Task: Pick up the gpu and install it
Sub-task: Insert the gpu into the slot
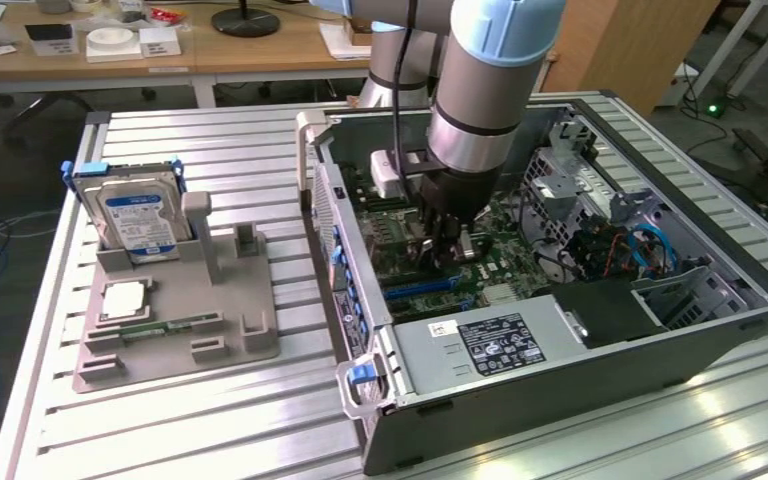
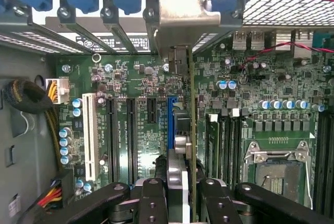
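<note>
The gpu [image 2: 183, 145] stands on edge between my fingers [image 2: 154, 198], a thin dark card running toward the case's rear wall. Its silver bracket [image 2: 182, 18] sits against the rear slot openings, among the blue latches. The card lines up just beside the blue expansion slot [image 2: 170, 117] on the green motherboard [image 2: 130, 78]; whether it is seated I cannot tell. My gripper [image 2: 182, 195] is shut on the card. In the exterior view the gripper [image 1: 446, 245] reaches down inside the open computer case [image 1: 704, 320], low over the motherboard.
On the exterior view's left a grey fixture [image 1: 224, 345] holds a silver hard drive with a blue label [image 1: 137, 215], a processor chip [image 1: 124, 298] and a green memory stick [image 1: 171, 327]. Inside the case are the power supply [image 1: 491, 345], cables [image 1: 644, 250] and the processor socket [image 2: 276, 166].
</note>
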You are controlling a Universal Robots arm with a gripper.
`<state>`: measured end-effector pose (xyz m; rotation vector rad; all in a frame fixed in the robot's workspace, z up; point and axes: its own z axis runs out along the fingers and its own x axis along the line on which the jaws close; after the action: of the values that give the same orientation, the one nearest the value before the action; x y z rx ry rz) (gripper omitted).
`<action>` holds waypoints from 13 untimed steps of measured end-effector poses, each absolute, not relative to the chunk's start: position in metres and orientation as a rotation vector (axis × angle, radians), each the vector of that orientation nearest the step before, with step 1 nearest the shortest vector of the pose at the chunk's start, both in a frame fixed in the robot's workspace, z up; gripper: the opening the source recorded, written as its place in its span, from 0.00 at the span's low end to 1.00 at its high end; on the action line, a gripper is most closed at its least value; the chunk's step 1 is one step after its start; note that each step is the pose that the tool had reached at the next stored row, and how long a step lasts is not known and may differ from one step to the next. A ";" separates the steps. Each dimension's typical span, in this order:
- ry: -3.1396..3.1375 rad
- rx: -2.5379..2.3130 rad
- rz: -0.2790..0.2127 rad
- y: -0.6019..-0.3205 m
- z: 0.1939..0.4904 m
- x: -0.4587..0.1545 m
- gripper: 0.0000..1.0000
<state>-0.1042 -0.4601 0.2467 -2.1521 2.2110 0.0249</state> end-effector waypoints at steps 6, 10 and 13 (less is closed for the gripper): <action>2.223 -2.140 0.024 -0.465 0.243 -0.104 0.29; 2.225 -2.137 0.024 -0.465 0.241 -0.106 0.29; 2.225 -2.137 0.024 -0.465 0.239 -0.108 0.29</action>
<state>-0.1078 -0.4646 0.2388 -2.1370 2.2253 0.0243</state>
